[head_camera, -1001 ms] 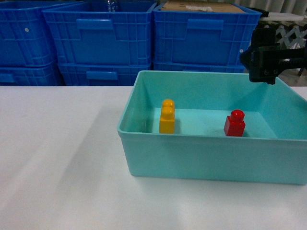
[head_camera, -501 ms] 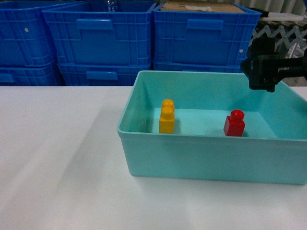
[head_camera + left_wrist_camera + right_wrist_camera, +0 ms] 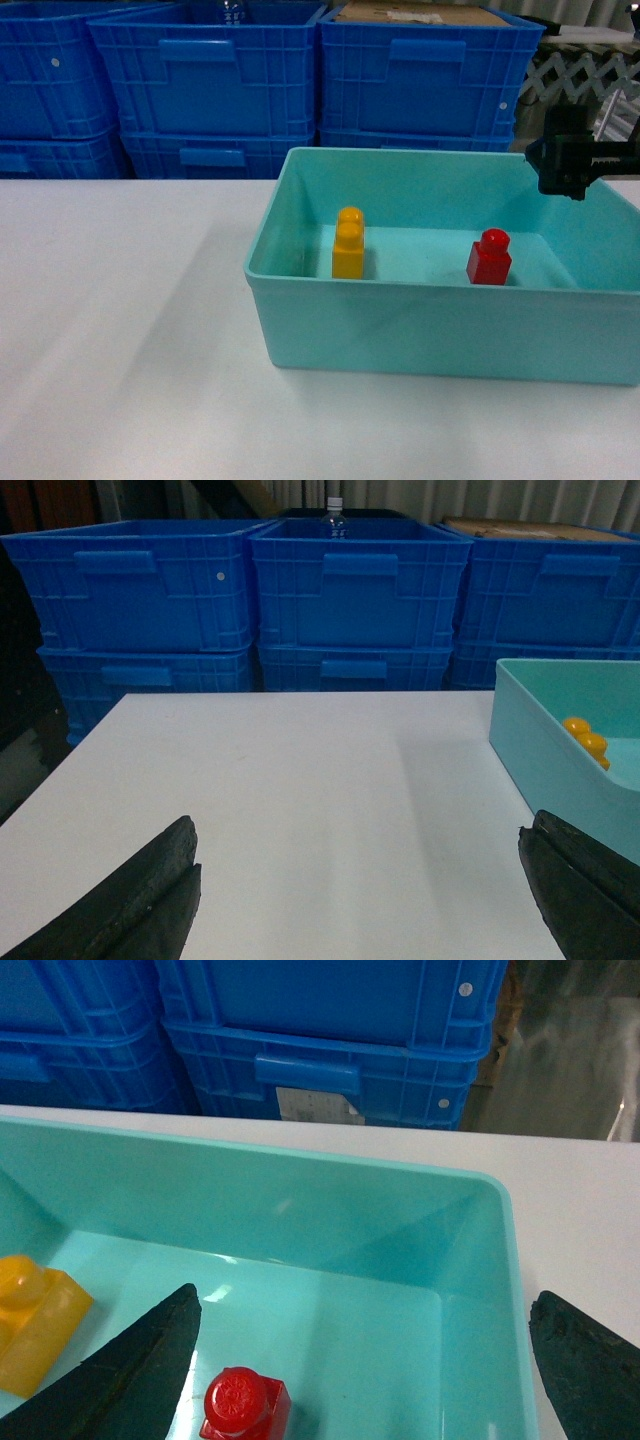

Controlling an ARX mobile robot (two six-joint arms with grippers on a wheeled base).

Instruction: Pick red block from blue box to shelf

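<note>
My right gripper [image 3: 365, 1360] hangs above the far right part of the blue box [image 3: 430, 330], its two dark fingers [image 3: 145, 1365] spread wide with nothing between them; from the head camera it shows as a dark shape [image 3: 575, 165] over the box's back right rim. The red block [image 3: 489, 257] stands upright on the box floor, stud up, toward the right side, and in my right wrist view it sits low between my fingers [image 3: 243, 1408], not touched by either. The yellow two-stud block [image 3: 348, 243] stands well apart from it, nearer the left wall. The box rests on the white table [image 3: 120, 330]. My left gripper [image 3: 360, 900] hovers over the bare tabletop to the left of the box, fingers parted wide and empty. Dark blue ribbed crates [image 3: 210, 80] are stacked behind the table.
</note>
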